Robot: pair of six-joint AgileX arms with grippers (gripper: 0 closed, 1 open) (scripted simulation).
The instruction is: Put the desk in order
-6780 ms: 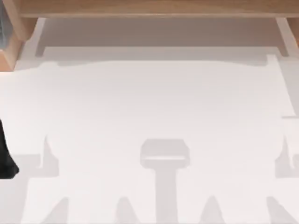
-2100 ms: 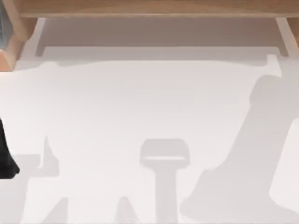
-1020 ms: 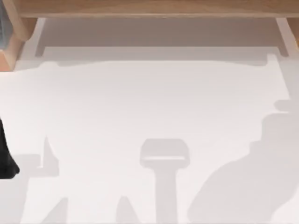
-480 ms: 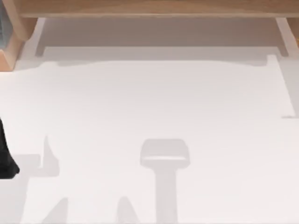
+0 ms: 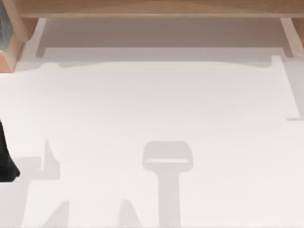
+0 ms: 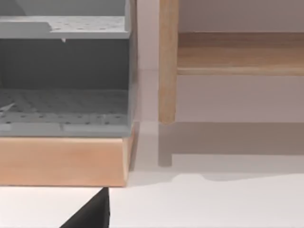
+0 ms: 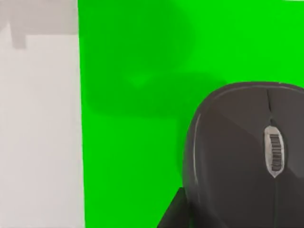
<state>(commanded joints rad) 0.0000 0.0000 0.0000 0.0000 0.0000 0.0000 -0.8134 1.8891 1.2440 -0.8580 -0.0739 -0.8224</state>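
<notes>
The desk (image 5: 156, 104) is a broad white top with a light-brown wooden shelf (image 5: 156, 8) along its far edge. A black part of my left arm (image 5: 5, 156) sits at the desk's left edge, and a black wedge of my left gripper (image 6: 90, 216) shows in the left wrist view. In the right wrist view a dark grey mouse (image 7: 242, 156) with a scroll wheel lies on a bright green mat (image 7: 128, 142). A black piece of my right gripper (image 7: 173, 213) sits right beside the mouse; I cannot tell whether it touches it.
A grey perforated organiser (image 6: 64, 85) stands on a wooden base (image 6: 61, 161) at the back left, beside a wooden shelf post (image 6: 167, 61). Bare white desk (image 7: 38, 133) borders the green mat. Faint shadows lie along the desk's near edge.
The large shadow of my right arm that lay over the desk's right side shrank toward the near right and is gone now. The black part at the left edge has not moved.
</notes>
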